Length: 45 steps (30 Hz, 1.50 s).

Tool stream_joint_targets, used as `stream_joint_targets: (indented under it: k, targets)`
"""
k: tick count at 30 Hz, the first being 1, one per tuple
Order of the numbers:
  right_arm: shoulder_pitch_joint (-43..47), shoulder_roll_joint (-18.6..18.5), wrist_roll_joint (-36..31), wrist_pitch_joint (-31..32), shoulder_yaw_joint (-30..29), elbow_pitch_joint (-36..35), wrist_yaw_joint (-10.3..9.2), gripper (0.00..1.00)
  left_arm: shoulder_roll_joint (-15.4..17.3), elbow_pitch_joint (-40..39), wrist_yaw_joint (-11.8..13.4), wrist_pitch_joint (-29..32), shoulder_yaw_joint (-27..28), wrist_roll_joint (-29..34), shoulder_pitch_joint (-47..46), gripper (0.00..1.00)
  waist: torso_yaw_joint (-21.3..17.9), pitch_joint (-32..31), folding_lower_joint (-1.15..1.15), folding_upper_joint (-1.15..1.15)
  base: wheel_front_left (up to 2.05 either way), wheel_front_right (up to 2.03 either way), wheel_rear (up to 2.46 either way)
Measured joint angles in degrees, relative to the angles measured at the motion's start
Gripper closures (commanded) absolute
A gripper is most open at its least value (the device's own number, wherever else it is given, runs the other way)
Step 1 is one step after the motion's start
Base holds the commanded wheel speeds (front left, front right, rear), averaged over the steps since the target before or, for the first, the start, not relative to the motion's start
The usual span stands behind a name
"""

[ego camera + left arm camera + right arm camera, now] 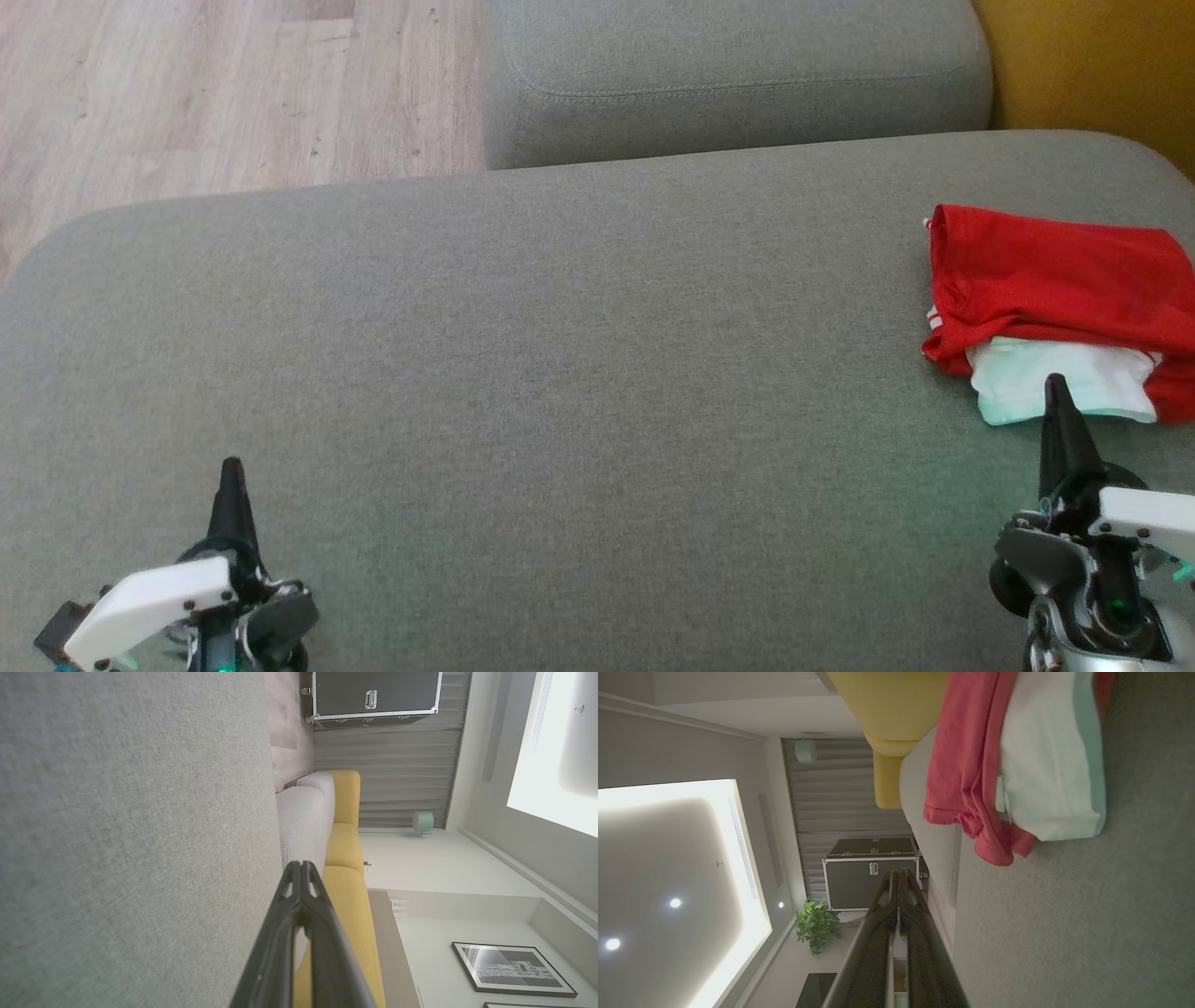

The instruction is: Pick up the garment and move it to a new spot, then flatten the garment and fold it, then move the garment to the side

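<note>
A folded red garment with a white and pale-green lining showing at its near edge lies at the right side of the grey cushion; it also hangs into the right wrist view as the red garment. My right gripper is shut, empty, its tip just in front of the white lining. In its own view the right gripper has its fingers pressed together beside the cloth. My left gripper is shut and empty at the lower left, far from the garment; the left gripper shows both fingers closed.
A second grey cushion stands behind the main one, with wooden floor at the upper left. A yellow sofa lies to the right. A black flight case and a potted plant stand farther off.
</note>
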Motion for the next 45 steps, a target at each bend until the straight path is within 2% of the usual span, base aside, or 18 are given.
stream_joint_targets:
  k: [45]
  targets:
    - [0.00, 0.00, 0.00, 0.00, -0.01, -0.10, 0.00, 1.00, 0.00, -0.01, 0.00, 0.00, 0.08, 0.00, 0.00, 1.00, 0.00, 0.00, 0.00, 0.00, 0.00, 0.00, 0.00]
